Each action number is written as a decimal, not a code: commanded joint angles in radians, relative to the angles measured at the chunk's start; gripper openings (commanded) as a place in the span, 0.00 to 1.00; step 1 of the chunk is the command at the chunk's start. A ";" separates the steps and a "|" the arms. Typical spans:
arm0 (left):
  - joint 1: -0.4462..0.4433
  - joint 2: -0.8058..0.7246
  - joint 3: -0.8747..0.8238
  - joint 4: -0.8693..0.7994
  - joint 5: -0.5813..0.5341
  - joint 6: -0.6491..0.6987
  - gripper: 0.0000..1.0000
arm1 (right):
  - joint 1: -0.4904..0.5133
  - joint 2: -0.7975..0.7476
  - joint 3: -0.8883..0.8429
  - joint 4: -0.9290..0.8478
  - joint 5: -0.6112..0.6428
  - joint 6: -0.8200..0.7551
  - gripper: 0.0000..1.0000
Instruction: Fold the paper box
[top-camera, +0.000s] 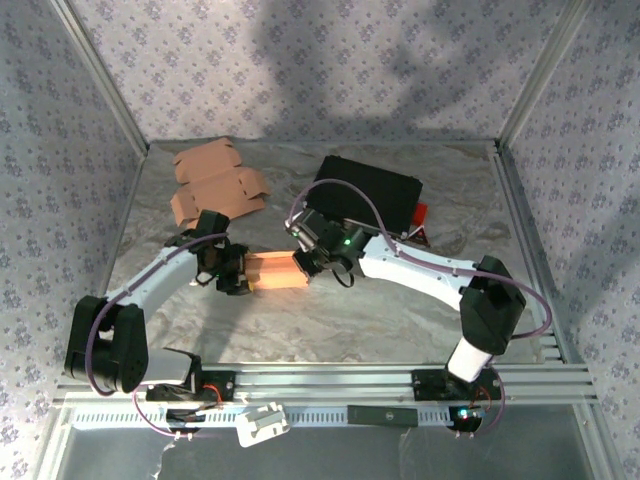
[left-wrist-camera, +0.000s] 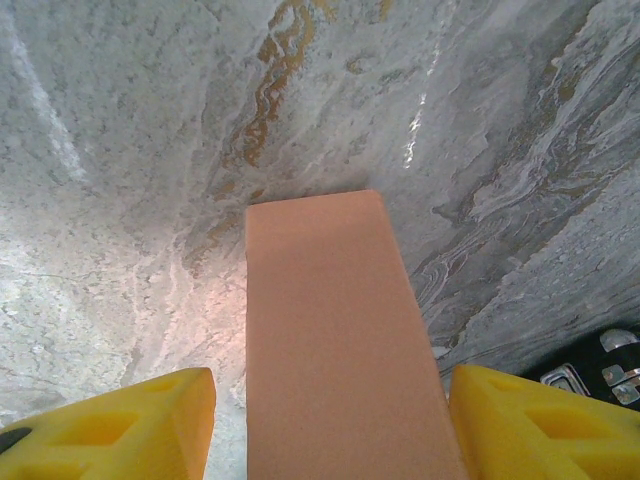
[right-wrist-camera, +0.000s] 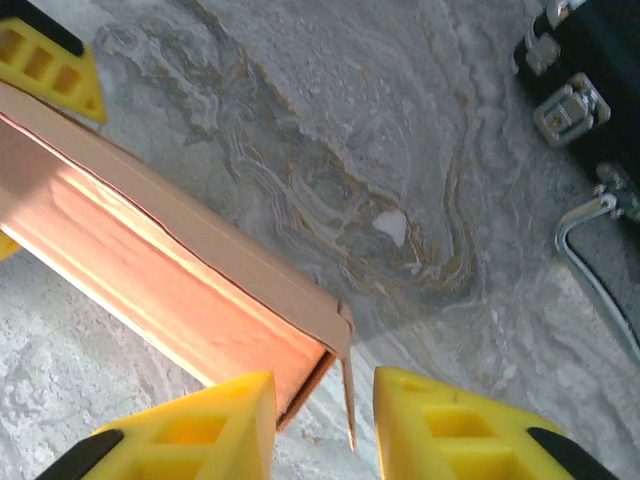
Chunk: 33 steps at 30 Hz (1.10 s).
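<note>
- Two yellow fingers (left-wrist-camera: 130, 425) of the left gripper (top-camera: 230, 268) stand spread astride the box (top-camera: 276, 270), at its end away from the case (top-camera: 372, 190). One finger seems to touch the side and the other shows a gap. With no firm clamp here, a push from the other end could slide the box or swing it round.
- One long tube is what the box amounts to so far. It is tilted, its end by the right gripper raised well off the table, to the near left of the case and apart from it, with its open end toward the case. Its walls look thin, so a hard squeeze across them would likely buckle or crease the tube rather than close it.
- At the box end nearer the case, the right gripper (top-camera: 308, 258) has its jaws partly spread. The end flap (right-wrist-camera: 347, 400) stands loose between them and they pinch nothing. If they close or push off-line, the flap may bend outward or tear at its fold instead of tucking in.
- Close behind the right wrist sits the case, and a wide swing of that arm could knock it.
- Just to the left of the case lie the spare blanks (top-camera: 215, 185), close behind the left gripper. I judge little danger there.
</note>
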 joint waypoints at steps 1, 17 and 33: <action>-0.001 -0.019 0.005 -0.051 -0.022 0.007 0.63 | -0.026 -0.054 -0.026 0.017 -0.065 -0.014 0.34; -0.001 -0.010 0.017 -0.055 -0.025 0.014 0.63 | -0.062 -0.022 -0.049 0.058 -0.130 -0.031 0.17; -0.001 -0.013 0.013 -0.050 -0.024 0.016 0.62 | -0.029 0.001 -0.034 0.043 -0.045 -0.003 0.14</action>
